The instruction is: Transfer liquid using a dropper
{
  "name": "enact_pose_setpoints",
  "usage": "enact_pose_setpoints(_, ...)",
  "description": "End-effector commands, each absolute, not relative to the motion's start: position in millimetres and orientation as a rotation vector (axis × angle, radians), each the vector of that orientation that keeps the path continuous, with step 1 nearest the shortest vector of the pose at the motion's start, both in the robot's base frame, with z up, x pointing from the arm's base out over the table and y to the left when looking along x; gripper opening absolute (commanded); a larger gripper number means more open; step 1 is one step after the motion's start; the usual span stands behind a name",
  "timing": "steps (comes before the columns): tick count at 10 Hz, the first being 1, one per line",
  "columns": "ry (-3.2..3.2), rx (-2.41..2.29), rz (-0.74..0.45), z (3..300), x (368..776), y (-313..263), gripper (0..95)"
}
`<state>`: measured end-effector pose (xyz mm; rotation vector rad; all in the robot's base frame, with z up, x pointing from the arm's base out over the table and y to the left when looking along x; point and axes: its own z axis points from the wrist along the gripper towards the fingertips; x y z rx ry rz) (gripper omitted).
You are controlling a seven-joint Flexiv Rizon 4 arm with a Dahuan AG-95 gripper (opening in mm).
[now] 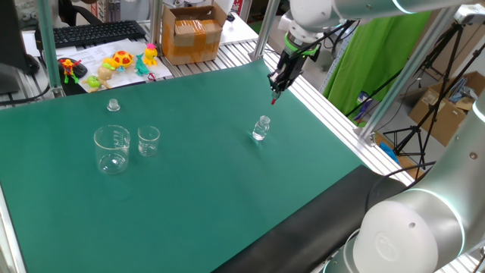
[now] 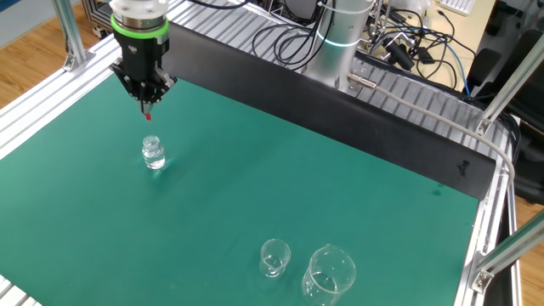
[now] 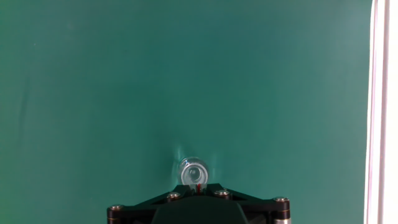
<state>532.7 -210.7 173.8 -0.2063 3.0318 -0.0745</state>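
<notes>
My gripper [image 1: 277,88] hangs above the green mat [image 1: 227,197] at its far right and is shut on the dropper [image 1: 274,99]. Only a small red part of the dropper shows under the fingertips; its clear tube is too faint to make out. A small clear bottle [image 1: 261,128] stands on the mat just below and in front. In the other fixed view, the gripper [image 2: 147,100] holds the red part [image 2: 148,115] a little above the bottle [image 2: 153,154]. In the hand view, the bottle's open mouth [image 3: 194,171] lies right under the gripper [image 3: 198,190], and a short red bit shows between the fingertips at the bottle's near edge.
A large beaker [image 1: 112,149] and a small beaker [image 1: 148,141] stand at the mat's left, with a small clear cap [image 1: 114,105] behind them. Toys [image 1: 121,62], a keyboard [image 1: 98,33] and a cardboard box [image 1: 195,32] sit beyond the mat. An aluminium rail [image 3: 379,112] borders the mat.
</notes>
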Motion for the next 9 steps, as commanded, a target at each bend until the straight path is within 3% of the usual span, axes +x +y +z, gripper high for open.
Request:
enact_pose_setpoints(1, 3.034, -0.201, -0.076, 174.1, 532.1, -210.5, 0.0)
enact_pose_setpoints(6, 3.027, -0.17, -0.087, 174.2, 532.1, -210.4, 95.0)
enact_pose_setpoints(9, 3.018, -0.164, -0.087, 174.2, 532.2, -210.4, 95.0)
